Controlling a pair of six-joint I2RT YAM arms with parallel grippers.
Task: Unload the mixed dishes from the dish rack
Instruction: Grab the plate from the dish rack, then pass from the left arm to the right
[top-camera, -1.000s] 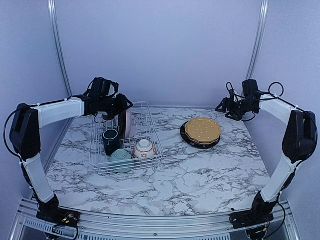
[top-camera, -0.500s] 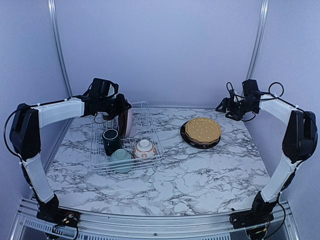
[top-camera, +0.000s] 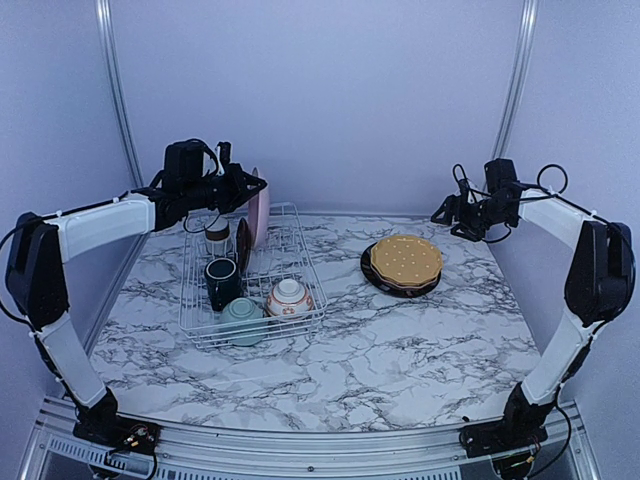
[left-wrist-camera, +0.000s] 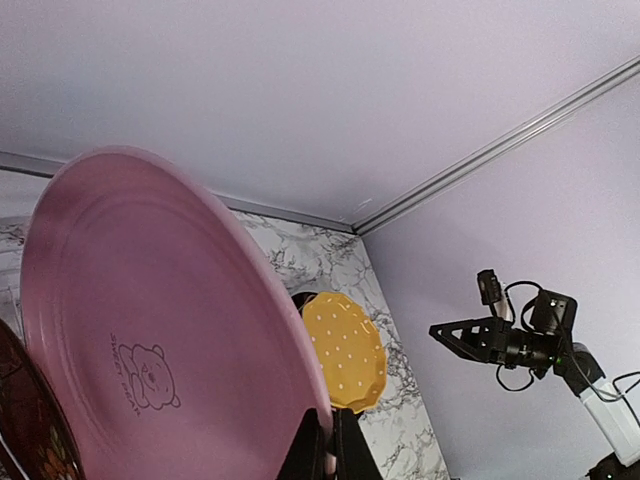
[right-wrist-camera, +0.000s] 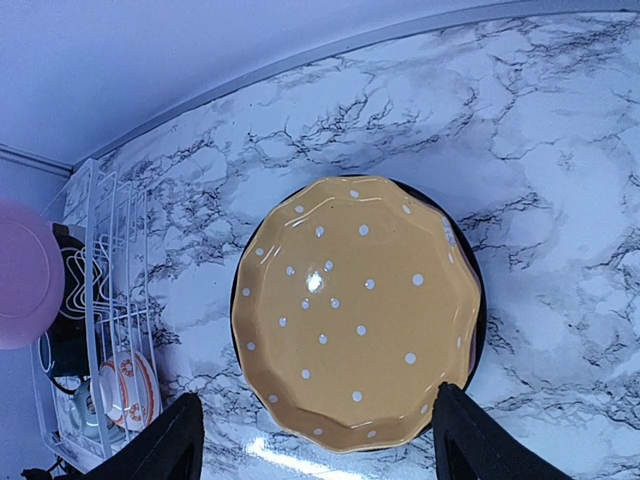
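My left gripper (top-camera: 243, 190) is shut on the rim of the pink plate (top-camera: 259, 206), which hangs on edge above the back of the white dish rack (top-camera: 300, 262). In the left wrist view the fingers pinch the plate's edge (left-wrist-camera: 327, 450), and the pink plate (left-wrist-camera: 150, 330) fills the left half. Inside the rack are a dark red plate (top-camera: 243, 246), a white-and-brown cup (top-camera: 217, 238), a dark green mug (top-camera: 221, 281), a pale green bowl (top-camera: 243, 319) and a floral bowl (top-camera: 290, 297). My right gripper (right-wrist-camera: 315, 440) stands open above the yellow dotted plate (right-wrist-camera: 355, 310).
The yellow plate (top-camera: 406, 258) lies stacked on a black plate (top-camera: 372, 270) on the marble table, right of the rack. The right arm (top-camera: 560, 220) reaches in from the right wall. The back wall rises close behind the rack.
The left gripper closed on the pink plate and lifted it up out of the rack. The right arm stayed still.
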